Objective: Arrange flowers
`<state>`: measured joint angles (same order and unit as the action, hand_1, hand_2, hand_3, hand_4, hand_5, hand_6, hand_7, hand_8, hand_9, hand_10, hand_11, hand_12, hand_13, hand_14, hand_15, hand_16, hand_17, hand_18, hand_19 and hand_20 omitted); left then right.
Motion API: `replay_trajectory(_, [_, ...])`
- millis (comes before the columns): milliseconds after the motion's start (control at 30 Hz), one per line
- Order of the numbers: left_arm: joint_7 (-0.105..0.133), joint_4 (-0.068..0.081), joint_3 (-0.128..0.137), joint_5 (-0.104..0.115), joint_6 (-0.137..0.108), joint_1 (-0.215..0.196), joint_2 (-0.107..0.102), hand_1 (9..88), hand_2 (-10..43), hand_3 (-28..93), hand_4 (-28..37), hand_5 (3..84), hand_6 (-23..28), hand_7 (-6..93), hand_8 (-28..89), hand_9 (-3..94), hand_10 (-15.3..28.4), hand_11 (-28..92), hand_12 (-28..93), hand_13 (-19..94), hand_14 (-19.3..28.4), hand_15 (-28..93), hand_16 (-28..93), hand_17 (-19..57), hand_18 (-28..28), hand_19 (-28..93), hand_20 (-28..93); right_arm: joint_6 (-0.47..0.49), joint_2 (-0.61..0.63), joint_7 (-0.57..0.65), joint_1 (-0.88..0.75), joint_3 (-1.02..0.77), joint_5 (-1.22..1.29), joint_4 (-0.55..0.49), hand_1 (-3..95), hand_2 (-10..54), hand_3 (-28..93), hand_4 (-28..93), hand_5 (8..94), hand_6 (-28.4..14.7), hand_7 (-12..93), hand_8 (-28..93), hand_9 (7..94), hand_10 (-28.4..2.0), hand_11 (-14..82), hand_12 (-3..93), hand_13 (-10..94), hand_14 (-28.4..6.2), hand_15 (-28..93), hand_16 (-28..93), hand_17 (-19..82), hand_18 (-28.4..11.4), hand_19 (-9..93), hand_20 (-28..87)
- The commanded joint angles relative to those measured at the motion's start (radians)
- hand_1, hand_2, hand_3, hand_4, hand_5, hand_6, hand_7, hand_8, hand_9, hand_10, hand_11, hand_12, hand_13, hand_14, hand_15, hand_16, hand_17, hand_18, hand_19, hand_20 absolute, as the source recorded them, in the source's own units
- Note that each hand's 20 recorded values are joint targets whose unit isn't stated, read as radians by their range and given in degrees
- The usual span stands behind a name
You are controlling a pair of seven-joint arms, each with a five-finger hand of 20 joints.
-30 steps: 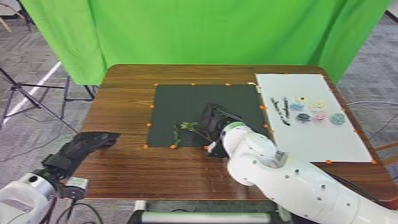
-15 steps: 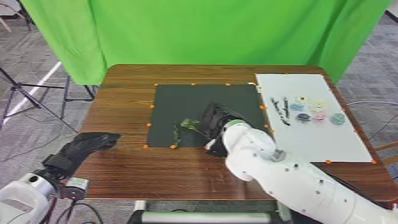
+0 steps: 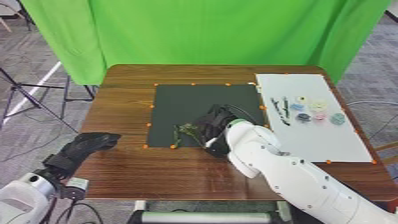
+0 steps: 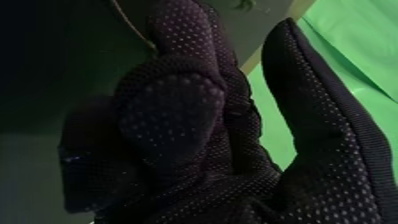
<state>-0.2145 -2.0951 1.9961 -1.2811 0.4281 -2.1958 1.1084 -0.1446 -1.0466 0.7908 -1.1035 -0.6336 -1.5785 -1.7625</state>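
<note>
Over the last second, the leafy top of the sprig [image 3: 187,129] has been brought slightly down the dark mat [image 3: 187,102], towards the second sprig [image 3: 177,139]; its place in the arrangement is apparently being adjusted before release. By the right hand [image 3: 213,125], only a small shift has been made. Its fingers [image 4: 171,110] are bunched together, the thumb being held straight and apart, and the thin brown stem [image 4: 131,25] appears to be pinched among them. The sprig is seen near the mat's lower edge, its small green leaves gathered at one end of a slender, bare stem. Twigs [image 3: 282,111] and pale blooms [image 3: 318,106] are laid out on the white sheet [image 3: 342,145], left for later placing. The left hand [image 3: 91,142] is held relaxed over the bench [image 3: 124,172].
</note>
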Motion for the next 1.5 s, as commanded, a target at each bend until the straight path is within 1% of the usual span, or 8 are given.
replay_trajectory(33, [-0.016,-0.001,-0.005,-0.004,0.015,-0.004,0.000,23.7,1.7,58,-19.6,42.6,7.2,9.6,-4,38.0,16.6,13,12,29,18.2,12,0,-0.2,11.5,11,11,-0.019,0.007,-0.021,-0.002,-0.009,0.003,-0.024,38.9,1.0,52,-4,75.7,-8.8,23,-6,93.1,-14.4,30.2,21.7,94,-4.1,53,19,77,-5.8,81,37])
replay_trajectory(433, [-0.024,-0.001,-0.008,-0.003,0.016,-0.004,-0.003,23.8,1.8,58,-19.6,42.6,7.1,9.7,-4,38.0,16.6,14,12,29,18.2,12,0,-0.2,11.4,11,11,-0.221,0.039,-0.169,-0.002,0.033,0.014,-0.095,36.9,1.9,53,-5,74.9,-8.0,26,-6,92.0,-14.1,30.5,22.0,94,-4.2,52,20,76,-6.3,81,37])
replay_trajectory(533, [-0.026,0.000,-0.009,-0.002,0.017,-0.002,-0.005,23.8,1.8,58,-19.6,42.6,7.2,9.6,-4,38.0,16.6,13,12,29,18.2,12,0,-0.2,11.4,11,11,-0.111,0.037,-0.208,-0.018,-0.005,0.158,-0.121,35.8,2.5,54,-5,74.7,-7.7,27,-6,91.9,-14.1,30.6,22.1,94,-4.2,52,20,75,-6.4,81,37])
replay_trajectory(600, [-0.027,0.000,-0.010,-0.002,0.018,-0.002,-0.006,23.8,1.8,58,-19.5,42.6,7.2,9.6,-4,38.1,16.6,13,12,29,18.2,12,0,-0.2,11.4,11,11,0.063,0.024,-0.189,-0.035,-0.051,0.209,-0.120,34.9,3.8,54,-6,74.7,-7.7,28,-7,91.6,-14.5,29.5,21.8,94,-4.5,51,21,75,-6.5,81,37])
replay_trajectory(700, [-0.027,-0.001,-0.012,-0.004,0.018,0.001,-0.007,23.9,1.8,58,-19.6,42.6,7.2,9.6,-4,38.1,16.7,13,12,29,18.2,12,0,-0.2,11.4,11,11,0.145,0.025,-0.170,-0.039,-0.040,0.196,-0.114,33.6,5.6,52,-6,72.8,-8.2,25,-7,88.7,-17.0,19.2,19.8,94,-5.4,46,24,72,-7.2,81,37])
replay_trajectory(933, [-0.033,-0.005,0.004,0.001,0.022,-0.014,0.002,23.8,1.9,58,-19.4,42.7,7.3,9.5,-4,38.1,16.6,13,11,29,18.2,12,0,-0.2,11.4,11,11,0.184,0.089,-0.144,-0.092,-0.050,0.216,-0.173,31.9,6.8,52,-7,71.9,-7.6,26,-6,85.3,-17.9,13.8,18.5,94,-6.1,42,26,71,-7.9,82,36])
replay_trajectory(1133, [-0.024,0.004,-0.008,-0.005,0.029,0.006,-0.001,23.8,1.8,58,-19.5,42.7,7.1,9.6,-4,37.9,16.5,13,12,29,18.2,12,0,-0.2,11.4,11,11,0.188,0.145,-0.145,-0.128,-0.062,0.204,-0.201,31.6,7.2,51,-7,71.9,-7.7,25,-6,83.9,-18.3,12.2,17.8,94,-6.1,42,26,71,-8.1,82,35])
replay_trajectory(1500, [-0.022,0.005,-0.010,-0.006,0.030,0.006,0.007,23.8,1.7,58,-19.4,42.6,7.2,9.6,-4,38.1,16.6,13,12,29,18.2,12,0,-0.3,11.4,11,11,0.214,0.203,-0.155,-0.146,-0.104,0.201,-0.171,30.3,7.0,51,-6,71.7,-6.9,25,-6,84.1,-17.9,11.9,18.0,94,-6.3,42,27,70,-9.3,84,34])
